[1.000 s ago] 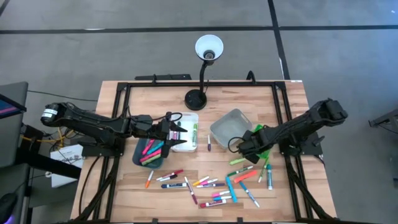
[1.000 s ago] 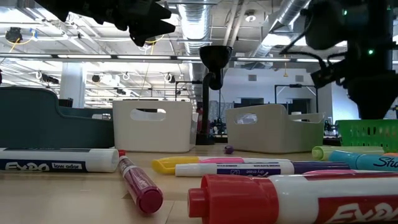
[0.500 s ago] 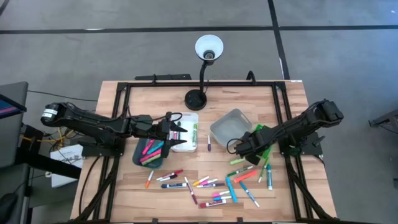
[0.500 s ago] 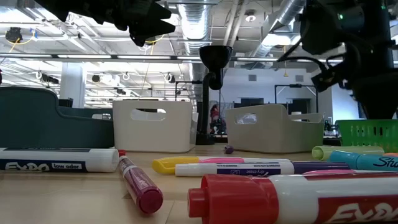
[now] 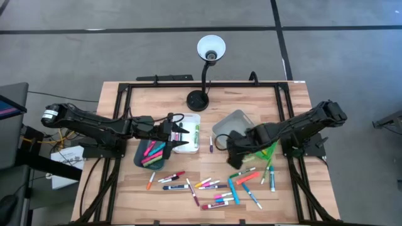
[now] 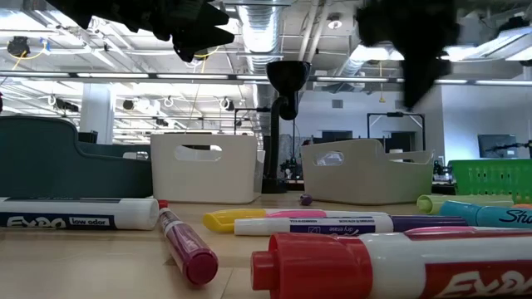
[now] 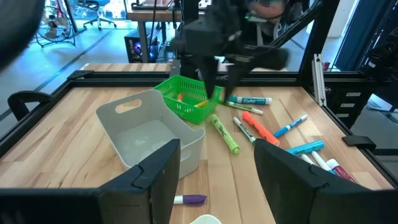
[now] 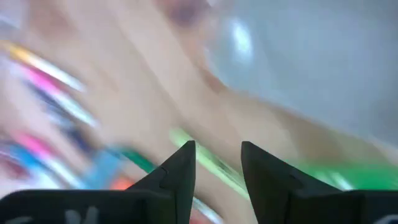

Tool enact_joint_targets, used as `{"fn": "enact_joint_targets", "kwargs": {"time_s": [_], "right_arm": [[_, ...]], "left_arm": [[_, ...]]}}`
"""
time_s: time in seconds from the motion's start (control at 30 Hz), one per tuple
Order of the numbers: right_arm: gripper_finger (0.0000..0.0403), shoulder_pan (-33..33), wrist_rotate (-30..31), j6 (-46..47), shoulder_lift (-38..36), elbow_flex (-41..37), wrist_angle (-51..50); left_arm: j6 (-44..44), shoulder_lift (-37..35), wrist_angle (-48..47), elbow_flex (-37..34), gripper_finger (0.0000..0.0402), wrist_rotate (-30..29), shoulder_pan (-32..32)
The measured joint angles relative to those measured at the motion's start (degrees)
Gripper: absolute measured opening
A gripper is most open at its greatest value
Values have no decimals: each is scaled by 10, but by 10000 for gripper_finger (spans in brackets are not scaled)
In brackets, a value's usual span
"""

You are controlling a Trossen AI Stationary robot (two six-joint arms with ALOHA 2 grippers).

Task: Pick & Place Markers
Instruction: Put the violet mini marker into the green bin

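Since the earlier frame the right gripper (image 5: 230,146) has swung away from the green bin (image 5: 262,139) toward the grey bin (image 5: 233,127), its fingers (image 8: 177,171) parted with nothing between them. Just below it the markers (image 5: 223,187) lie scattered on the worktop (image 5: 163,97). Farther off, the left gripper (image 5: 179,135) hovers over the white bin (image 5: 191,139), spread wide and empty, with the teal bin (image 5: 152,154) beside it holding more markers.
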Motion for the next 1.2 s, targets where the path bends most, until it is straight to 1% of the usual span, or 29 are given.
{"fn": "enact_joint_targets", "kwargs": {"time_s": [0.13, 0.23, 0.27, 0.37, 0.53, 0.6, 0.73, 0.93, 1.03, 1.2], "right_arm": [[118, 0, -1, -34, 23, -3, 155], [118, 0, -2, -63, 56, -2, 227], [118, -2, -2, -70, 68, 1, 233], [118, -10, -8, -85, 110, 24, 215], [118, -33, -1, -105, 171, 94, 138], [118, -43, 13, -100, 197, 122, 118], [118, -68, 9, -82, 248, 172, 74], [118, -89, 9, -83, 313, 245, -49], [118, -92, 9, -78, 330, 263, -60], [118, -103, 10, -22, 340, 262, -48]], "left_arm": [[0, 0, 0, 0, 202, 0, 0], [0, 0, 0, 0, 202, 0, 0], [0, 0, 0, 0, 202, 0, 0], [0, 0, 0, 0, 202, 0, 0], [0, 0, 1, 0, 202, 0, 0], [0, 0, 1, 0, 202, 0, 0], [0, 0, 2, 0, 202, 0, 0], [2, 1, -8, -2, 202, -1, 0], [2, 1, -11, -2, 202, -1, 0], [2, 1, -11, -2, 202, -2, 0]]}}
